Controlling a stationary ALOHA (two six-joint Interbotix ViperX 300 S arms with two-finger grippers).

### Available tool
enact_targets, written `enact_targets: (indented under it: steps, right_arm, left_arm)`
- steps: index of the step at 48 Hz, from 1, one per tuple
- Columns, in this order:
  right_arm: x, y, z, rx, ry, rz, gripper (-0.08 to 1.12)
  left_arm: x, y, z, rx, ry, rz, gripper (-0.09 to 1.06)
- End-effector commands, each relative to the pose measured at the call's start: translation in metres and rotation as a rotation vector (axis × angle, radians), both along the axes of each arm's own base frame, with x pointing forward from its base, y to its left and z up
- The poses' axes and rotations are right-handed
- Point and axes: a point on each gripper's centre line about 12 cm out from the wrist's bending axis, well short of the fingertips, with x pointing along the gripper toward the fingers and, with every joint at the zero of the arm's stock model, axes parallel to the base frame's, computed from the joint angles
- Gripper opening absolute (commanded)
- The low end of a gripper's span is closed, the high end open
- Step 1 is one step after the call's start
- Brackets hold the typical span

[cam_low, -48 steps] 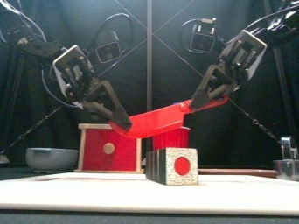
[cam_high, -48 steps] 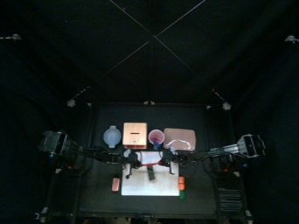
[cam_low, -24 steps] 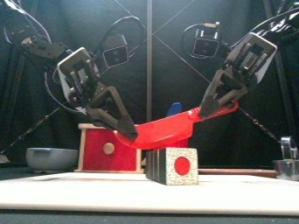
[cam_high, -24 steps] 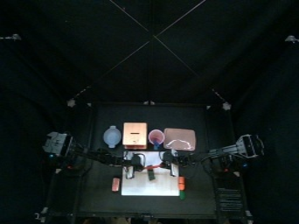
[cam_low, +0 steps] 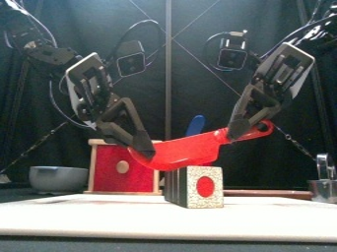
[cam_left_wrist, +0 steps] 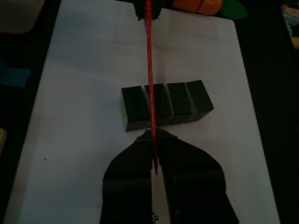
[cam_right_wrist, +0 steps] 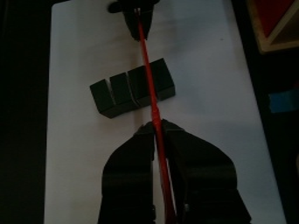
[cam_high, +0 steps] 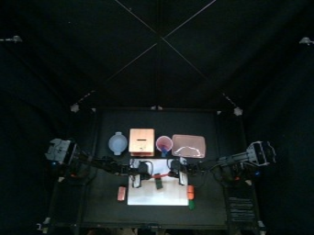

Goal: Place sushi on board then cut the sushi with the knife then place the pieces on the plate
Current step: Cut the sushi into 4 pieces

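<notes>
Red knife (cam_low: 198,148) is held at both ends over the board (cam_low: 79,212). One end is clamped between the narrowed jaws of the left gripper (cam_low: 142,150), the other between those of the right gripper (cam_low: 239,131). The blade is hung lowest on the left side, just over the sushi (cam_low: 198,186); whether it is touched cannot be told. The sushi, a roll of dark green blocks pressed together, is set near the board's middle. In both wrist views the blade is seen edge-on, crossing the roll near one end. Behind the board, a box (cam_low: 118,167), a bowl (cam_low: 58,178) and a blue knife (cam_low: 195,124) are seen. The pink tray (cam_high: 188,145) is laid at the back right.
</notes>
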Motion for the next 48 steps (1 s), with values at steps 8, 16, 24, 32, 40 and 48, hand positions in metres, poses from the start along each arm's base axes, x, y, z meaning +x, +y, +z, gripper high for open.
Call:
enact_targets:
  steps: [8,16,24,32,40,48]
  right_arm:
    - [0.001,-0.009,0.001,0.000,0.010,-0.033,0.42]
    - [0.004,-0.014,-0.004,-0.001,0.027,-0.047,0.42]
    - [0.003,-0.016,-0.012,0.008,0.056,-0.066,0.42]
    - [0.001,-0.021,-0.015,0.019,0.079,-0.095,0.42]
    - [0.002,-0.026,-0.021,0.021,0.096,-0.111,0.42]
    - [0.002,-0.027,-0.031,0.021,0.128,-0.115,0.42]
  left_arm:
    - [0.008,-0.007,0.010,-0.006,-0.035,-0.013,0.38]
    - [0.008,-0.007,0.003,-0.003,-0.018,-0.013,0.38]
    - [0.010,-0.004,-0.001,0.004,-0.011,-0.009,0.38]
    - [0.010,0.000,-0.006,0.016,0.004,-0.008,0.38]
    - [0.012,0.011,-0.012,0.031,0.016,0.005,0.38]
    - [0.012,0.014,-0.013,0.033,0.019,0.012,0.38]
